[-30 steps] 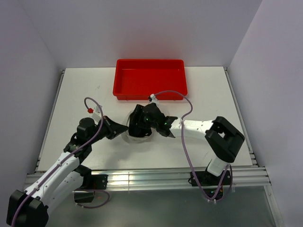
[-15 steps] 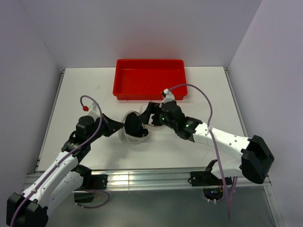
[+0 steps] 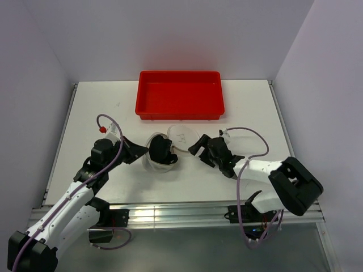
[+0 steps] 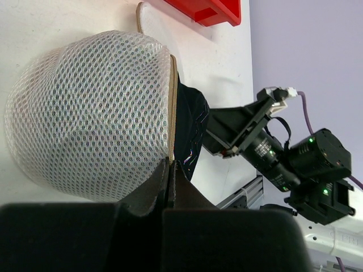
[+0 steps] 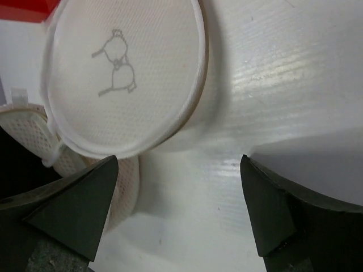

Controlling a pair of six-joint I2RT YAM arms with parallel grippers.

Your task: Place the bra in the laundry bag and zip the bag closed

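Below, white table (image 3: 102, 113), lilac walls (image 3: 170, 34); left claw (image 4: 170, 168) grasping laundry bag (image 4: 85, 119), right claw (image 5: 178, 181) released.

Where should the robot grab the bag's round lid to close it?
Probably pinch the lid by its thin rim opposite the laundry bag, coming from the open right gripper's side. The lid is flat and joins the bag at one edge.
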